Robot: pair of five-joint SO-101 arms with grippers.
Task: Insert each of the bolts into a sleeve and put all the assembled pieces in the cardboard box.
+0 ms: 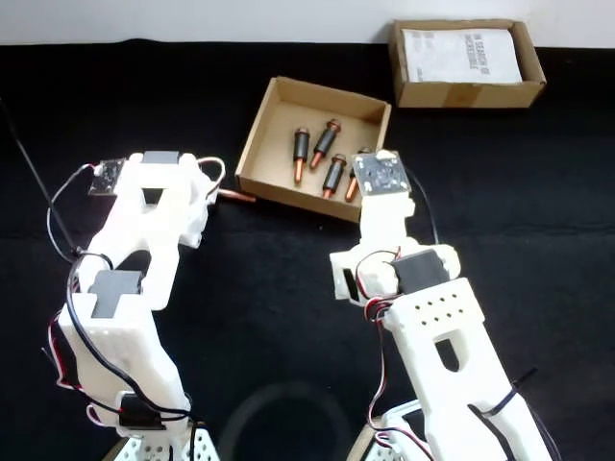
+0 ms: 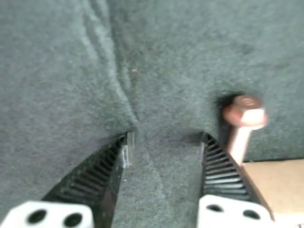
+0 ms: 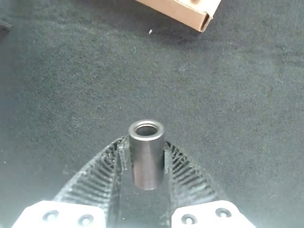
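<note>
One black cloth [image 1: 538,288] covers the table, and two white arms stand on it. The left arm [image 1: 144,259] rises from 7 o'clock and the right arm [image 1: 452,346] from 5 o'clock, both stretched toward 12.

The open cardboard box [image 1: 252,144] sits just past the table's middle, toward 12 o'clock. A second box [image 1: 461,94], at about 1 o'clock by the far edge, holds a white paper [image 1: 459,53]. The right arm's wrist hangs over the first box's 5 o'clock corner.

Four assembled pieces [image 1: 326,142], each a copper bolt through a dark sleeve, lie side by side on the floor of the open box. The one at 4 o'clock is partly hidden under the right wrist.

A loose bolt [image 1: 236,197] lies on the cloth just beside the box's 8 o'clock corner. In the left wrist view this bolt [image 2: 242,121] is outside the jaws, close against one finger, its hex head pointing away from the box.

The left gripper [image 2: 167,142] is released, its jaws spread wide with bare cloth between them and the tips down at the cloth.

The right gripper [image 3: 146,145] is clenched on a dark sleeve [image 3: 146,154]. The sleeve stands along the fingers above the cloth, its open bore facing the wrist camera.
</note>
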